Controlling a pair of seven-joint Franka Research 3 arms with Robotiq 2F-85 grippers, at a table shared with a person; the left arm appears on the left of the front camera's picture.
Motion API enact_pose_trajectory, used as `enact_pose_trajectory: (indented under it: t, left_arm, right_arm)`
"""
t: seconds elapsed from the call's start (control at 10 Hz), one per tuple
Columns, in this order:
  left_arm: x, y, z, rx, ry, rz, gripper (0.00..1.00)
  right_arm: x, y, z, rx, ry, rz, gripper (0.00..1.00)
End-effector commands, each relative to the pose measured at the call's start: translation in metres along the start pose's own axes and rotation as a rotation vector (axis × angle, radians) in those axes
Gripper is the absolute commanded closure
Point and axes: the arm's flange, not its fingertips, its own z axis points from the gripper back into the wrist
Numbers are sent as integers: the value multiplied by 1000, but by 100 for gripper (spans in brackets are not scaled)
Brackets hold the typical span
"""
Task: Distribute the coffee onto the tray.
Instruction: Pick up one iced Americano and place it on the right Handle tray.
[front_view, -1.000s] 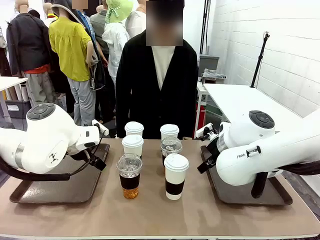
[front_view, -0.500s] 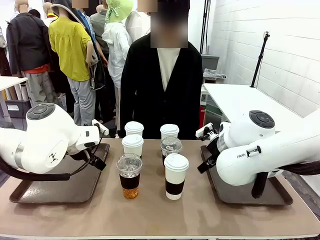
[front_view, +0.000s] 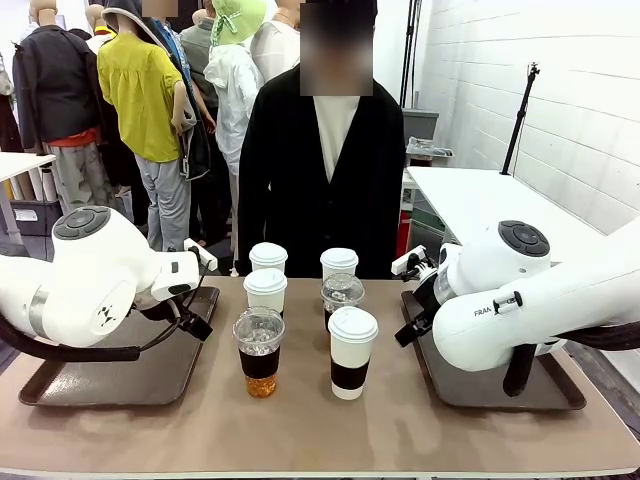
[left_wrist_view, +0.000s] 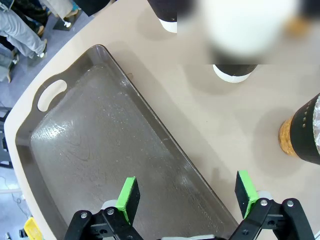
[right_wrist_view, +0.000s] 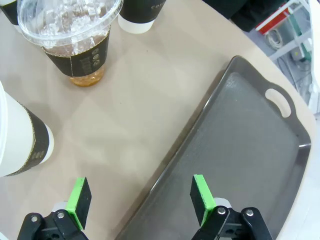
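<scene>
At the left of the table, the left gripper (left_wrist_view: 187, 193) hovers over the inner rim of the left tray (front_view: 60, 385), jaws apart and empty. In the middle, between the trays, stand all six coffee cups (front_view: 266, 290), none yet moved, so distribution looks unstarted; the next move likely calls for reaching to a near cup, such as the iced coffee (front_view: 259, 352). At the right, the right gripper (right_wrist_view: 140, 195) hangs over the right tray (front_view: 560, 395), jaws wide, holding nothing. Since a second ago only the person (front_view: 320, 180) has shifted slightly right.
</scene>
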Motion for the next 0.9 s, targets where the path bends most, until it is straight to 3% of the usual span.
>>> enact_pose_trajectory:
  t: [0.0, 0.5, 0.8]
  left_arm:
    - [3, -12, 8, 5, -7, 6, 0]
    - [54, -6, 52, 75, -20, -51, 0]
    - [81, -23, 88, 108, -18, -78, 0]
  right_arm:
    - [0, 0, 0, 0, 0, 0, 0]
    - [43, -17, 41, 36, -28, 29, 0]
    - [63, -7, 80, 61, -30, 58, 0]
